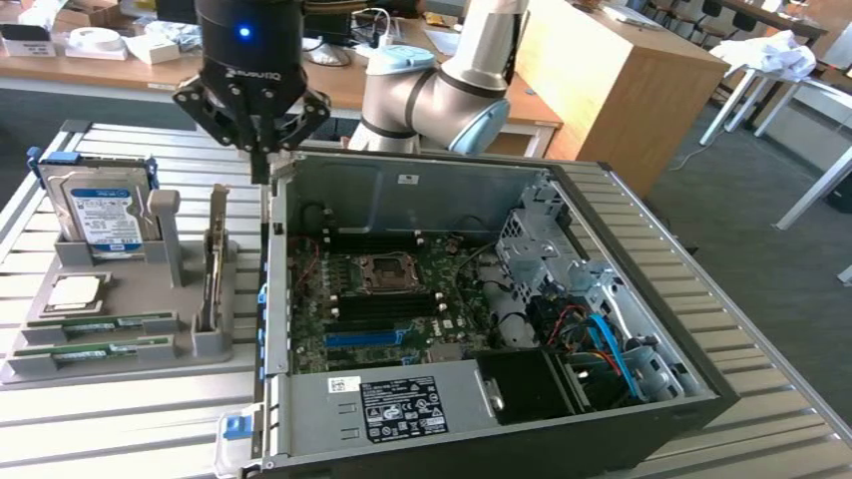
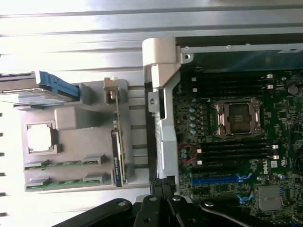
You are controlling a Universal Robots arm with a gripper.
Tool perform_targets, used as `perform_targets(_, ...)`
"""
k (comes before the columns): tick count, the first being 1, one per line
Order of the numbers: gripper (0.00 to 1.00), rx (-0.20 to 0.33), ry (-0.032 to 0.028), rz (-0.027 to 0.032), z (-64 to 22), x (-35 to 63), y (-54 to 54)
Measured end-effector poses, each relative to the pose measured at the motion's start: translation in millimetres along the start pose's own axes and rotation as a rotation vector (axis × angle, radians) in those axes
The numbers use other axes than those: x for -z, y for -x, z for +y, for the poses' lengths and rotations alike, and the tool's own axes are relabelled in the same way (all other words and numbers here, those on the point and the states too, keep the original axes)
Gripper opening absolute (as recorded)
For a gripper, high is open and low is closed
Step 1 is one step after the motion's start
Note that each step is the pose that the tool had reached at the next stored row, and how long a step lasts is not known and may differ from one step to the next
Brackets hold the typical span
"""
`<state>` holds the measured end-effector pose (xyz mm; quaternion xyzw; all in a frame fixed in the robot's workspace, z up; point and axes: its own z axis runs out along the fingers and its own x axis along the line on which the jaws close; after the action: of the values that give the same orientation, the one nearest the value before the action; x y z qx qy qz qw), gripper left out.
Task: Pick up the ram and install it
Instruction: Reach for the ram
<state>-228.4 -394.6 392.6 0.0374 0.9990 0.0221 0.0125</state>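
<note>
**A:** Where was the claw [image 1: 262, 152] just then?

**B:** It hung over the side wall of the open computer case [image 1: 399, 190]. It was pinched fully shut and had hold of nothing.

**A:** And the ram [image 1: 96, 351]?

**B:** It stood on its long edge in the grey holder [image 1: 200, 344] on the desk [image 1: 120, 419], on the exterior view's left of the case and well apart from the claw.

**A:** What worried you?

**B:** Mostly the second green stick [image 1: 114, 321] standing just beside it. The two looked alike, so I judged a small aiming error could put the wrong one in the grip.

**A:** Anything else?

**B:** The claw was shut. If it came down on the stick that way, it would press on the board instead of straddling it. An upright card [image 1: 219, 259] and the hard drive [image 1: 100, 215] also stood tall in the same holder, so a low sideways path could clip either of them.

**A:** And inside the case?

**B:** The memory slots [image 1: 386, 299] sat close beside the processor socket. I thought a tilted or off-centre stick would probably jam rather than seat.
</note>
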Motion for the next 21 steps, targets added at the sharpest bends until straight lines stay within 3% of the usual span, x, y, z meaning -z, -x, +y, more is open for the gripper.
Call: perform_targets(21, 0.10, 0.000, 0.0000, 0.0000, -1.4, 0.6, -42.3)
